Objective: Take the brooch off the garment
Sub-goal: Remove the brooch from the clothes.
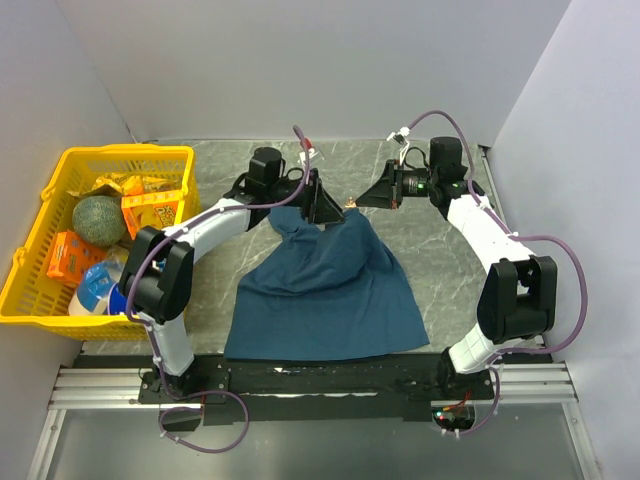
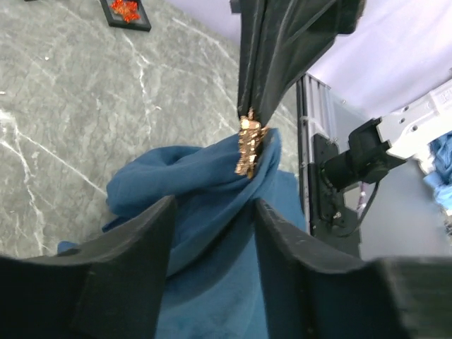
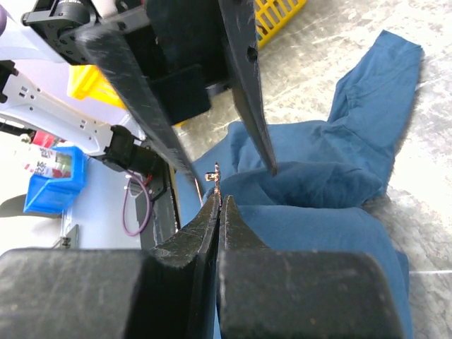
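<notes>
The garment [image 1: 320,290] is a dark teal T-shirt spread on the grey table, its far edge pulled up into a peak between the two grippers. A small gold brooch [image 1: 350,206] sits at that peak. In the left wrist view the brooch [image 2: 247,145] still lies against the cloth [image 2: 212,268], pinched by my right gripper [image 2: 251,116] coming from above. The right gripper [image 3: 219,201] is shut on the brooch [image 3: 217,176], which shows only as a thin sliver. My left gripper [image 2: 212,205] is open just beside it, with cloth beneath its parted fingers.
A yellow basket [image 1: 100,156] holding a melon, snack packs and a tin stands at the table's left edge. A small black tray with something red [image 2: 126,13] lies on the marbled table top. White walls close in behind and at both sides.
</notes>
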Tool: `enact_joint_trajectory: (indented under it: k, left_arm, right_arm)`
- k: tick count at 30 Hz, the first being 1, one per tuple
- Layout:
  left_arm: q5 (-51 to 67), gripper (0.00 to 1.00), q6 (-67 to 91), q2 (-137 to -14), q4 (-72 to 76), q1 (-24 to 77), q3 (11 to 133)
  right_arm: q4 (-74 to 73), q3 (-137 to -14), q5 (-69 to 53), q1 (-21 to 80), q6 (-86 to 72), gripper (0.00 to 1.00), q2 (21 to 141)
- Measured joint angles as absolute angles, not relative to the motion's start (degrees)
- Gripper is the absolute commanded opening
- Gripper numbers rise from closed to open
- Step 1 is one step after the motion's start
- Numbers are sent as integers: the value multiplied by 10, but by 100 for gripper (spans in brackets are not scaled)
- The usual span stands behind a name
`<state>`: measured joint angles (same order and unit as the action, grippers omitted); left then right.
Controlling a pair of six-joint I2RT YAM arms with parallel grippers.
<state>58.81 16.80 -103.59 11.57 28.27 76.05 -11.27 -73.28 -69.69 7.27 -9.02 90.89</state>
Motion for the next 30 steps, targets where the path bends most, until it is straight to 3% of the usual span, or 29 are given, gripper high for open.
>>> enact_joint_trajectory:
  k: [1,3,5,30]
  left_arm:
    - [588,37,164,-1039,110,284,763]
    - [588,24,156,-1046,99,287,768]
    - [588,1,147,-1050,90,293,774]
    - [569,1,160,-1046,98,285,777]
  right_arm:
    - [-113,-733,-696,73,-90,0,909]
    - [-114,-733,-694,73,-89,0,909]
    - [-117,-733,-692,73,-87,0,909]
    - [-305,-768,-577,73,117,0,886]
